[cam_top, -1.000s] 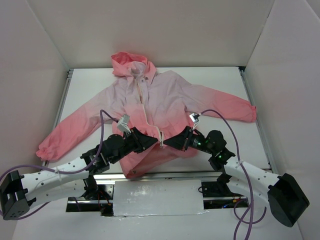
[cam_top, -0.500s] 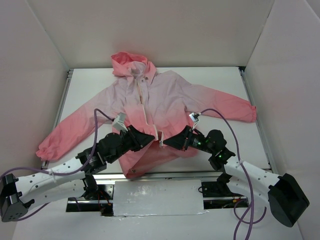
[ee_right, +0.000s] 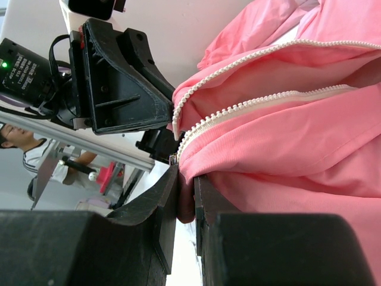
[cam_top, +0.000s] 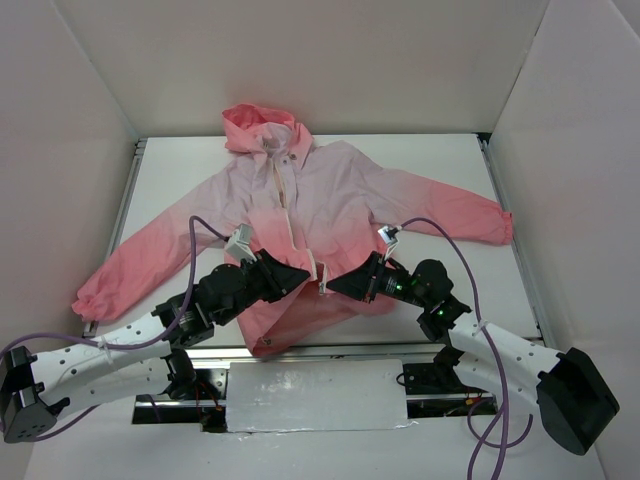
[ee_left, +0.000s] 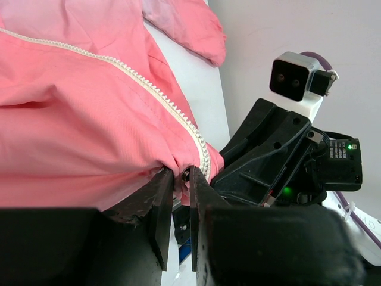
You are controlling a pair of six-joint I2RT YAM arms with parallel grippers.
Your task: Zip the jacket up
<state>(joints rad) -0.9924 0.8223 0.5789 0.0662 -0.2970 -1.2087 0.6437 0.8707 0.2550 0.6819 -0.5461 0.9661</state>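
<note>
The jacket (cam_top: 340,200) lies flat and spread out on the white table (cam_top: 450,160), with its hood (cam_top: 262,125) at the far side and its pink bottom edge close to the robot. The left gripper (cam_top: 305,278) has its jaws squeezed on the pink cloth at the bottom of the zipper (cam_top: 288,195), and the right gripper (cam_top: 334,286) pinches the cloth on the other side of the zipper the same way. The two grippers are almost tip to tip, and the two rows of zipper teeth are apart down there.
</note>
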